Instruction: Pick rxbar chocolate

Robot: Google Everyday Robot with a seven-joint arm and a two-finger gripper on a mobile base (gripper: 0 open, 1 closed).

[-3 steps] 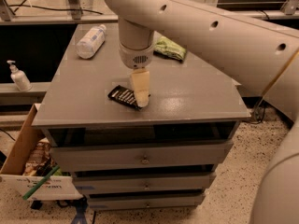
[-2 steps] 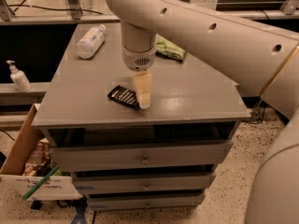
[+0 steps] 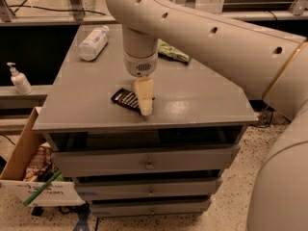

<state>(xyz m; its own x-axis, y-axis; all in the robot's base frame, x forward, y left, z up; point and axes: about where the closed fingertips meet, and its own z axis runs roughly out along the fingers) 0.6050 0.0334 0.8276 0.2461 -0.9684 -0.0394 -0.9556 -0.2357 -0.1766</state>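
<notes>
The rxbar (image 3: 125,98) lay flat near the front edge of the bench (image 3: 197,100). The hand (image 3: 146,109) pointed down at the rxbar's right end; its opening could not be told. A bottle (image 3: 94,42) lay well behind the rxbar.

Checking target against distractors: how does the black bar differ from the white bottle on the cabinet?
The rxbar chocolate is flat and black with white lettering; the white bottle is rounded, larger and pale. The rxbar chocolate sits near the front edge, with the gripper at its right end; the white bottle is at the back left. Both lie on the cabinet top.
</notes>
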